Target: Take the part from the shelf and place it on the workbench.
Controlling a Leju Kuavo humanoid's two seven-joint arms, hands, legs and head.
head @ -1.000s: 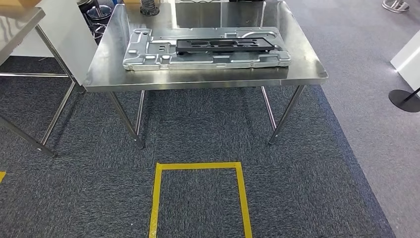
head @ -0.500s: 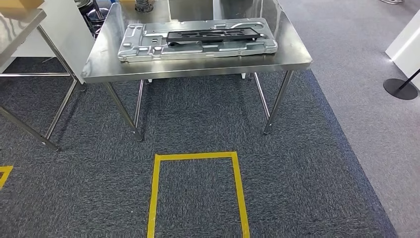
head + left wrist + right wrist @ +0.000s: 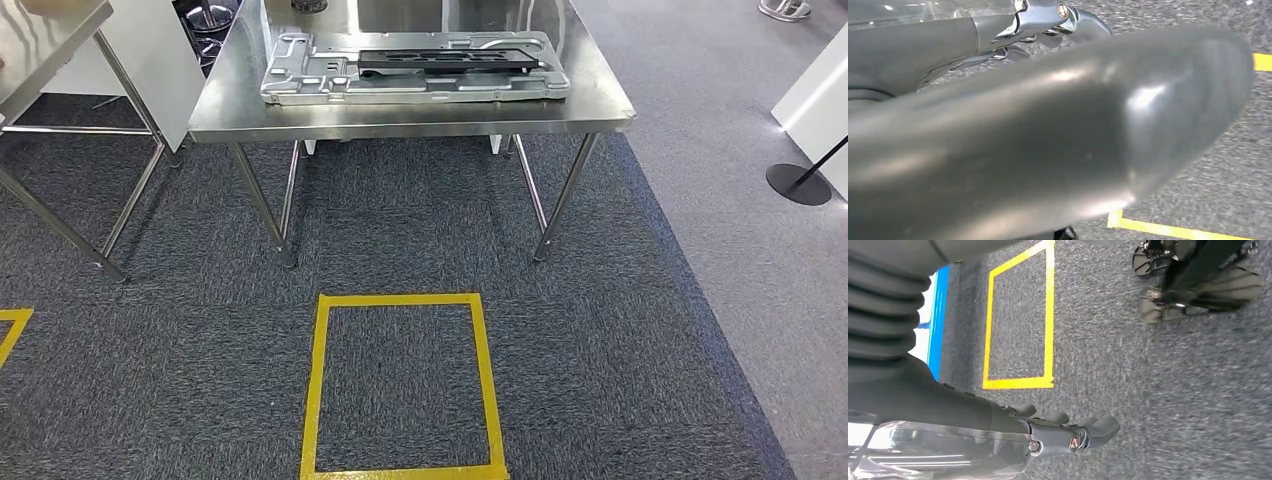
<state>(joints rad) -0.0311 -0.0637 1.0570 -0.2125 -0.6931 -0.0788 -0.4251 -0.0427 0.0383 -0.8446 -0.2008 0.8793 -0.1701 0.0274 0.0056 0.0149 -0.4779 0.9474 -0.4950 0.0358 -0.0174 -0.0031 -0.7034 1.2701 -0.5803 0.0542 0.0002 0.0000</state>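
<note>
A wide silver stamped metal part lies flat on the steel workbench at the top of the head view. A long black part rests on top of it. Both arms hang low over the carpet, well short of the bench. In the left wrist view my left hand shows its thick grey thumb up close, with its dark fingers behind, and it holds nothing. In the right wrist view my right hand has its fingers stretched out loosely above the carpet, also holding nothing.
A yellow taped square marks the carpet in front of the bench. A second steel table stands at the left. At the right are a white cabinet and a black stanchion base. A blue floor strip runs beside the yellow square.
The whole picture has shifted: the camera has moved back from the workbench, so the bench sits higher in view and more carpet and yellow square show. The parts on the bench have not moved.
</note>
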